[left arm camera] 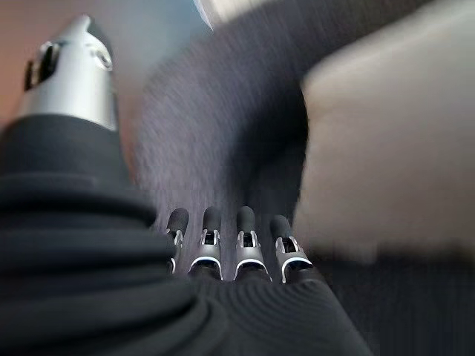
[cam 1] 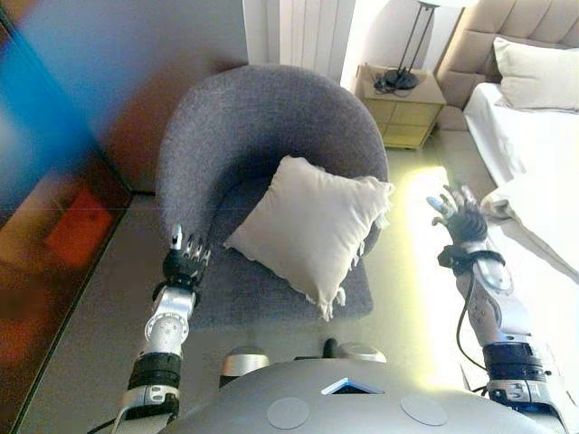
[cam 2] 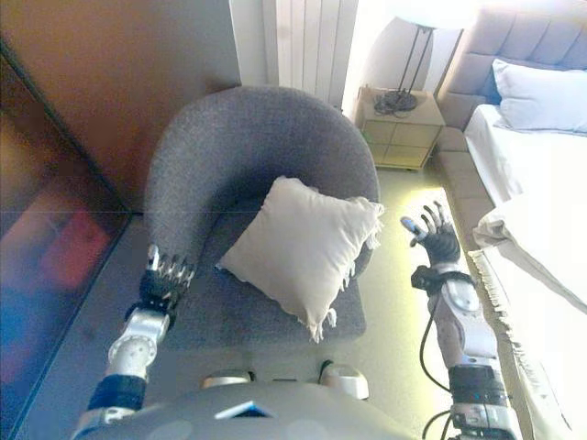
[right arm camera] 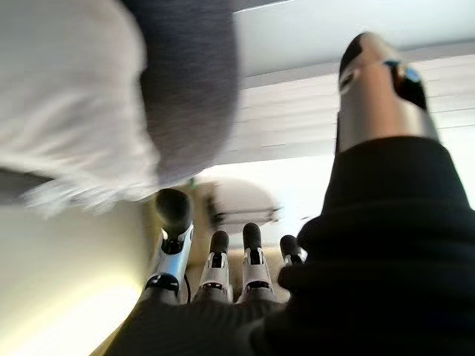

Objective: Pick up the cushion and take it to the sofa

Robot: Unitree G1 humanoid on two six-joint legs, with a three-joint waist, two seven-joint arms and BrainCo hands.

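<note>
A cream square cushion (cam 1: 312, 226) leans against the back of a round grey armchair (cam 1: 226, 117), one corner resting on the seat. My left hand (cam 1: 184, 262) hovers at the chair's front left edge, fingers straight and open, a little left of the cushion. My right hand (cam 1: 461, 217) is raised to the right of the chair, over the floor between chair and bed, fingers spread and open. In the left wrist view the cushion (left arm camera: 386, 141) shows just past my fingers (left arm camera: 245, 230). Neither hand touches the cushion.
A bed (cam 1: 534, 145) with white sheets and a pillow (cam 1: 538, 77) stands on the right. A small nightstand (cam 1: 403, 108) with a lamp base sits behind the chair. A dark wall panel (cam 1: 54, 226) runs along the left.
</note>
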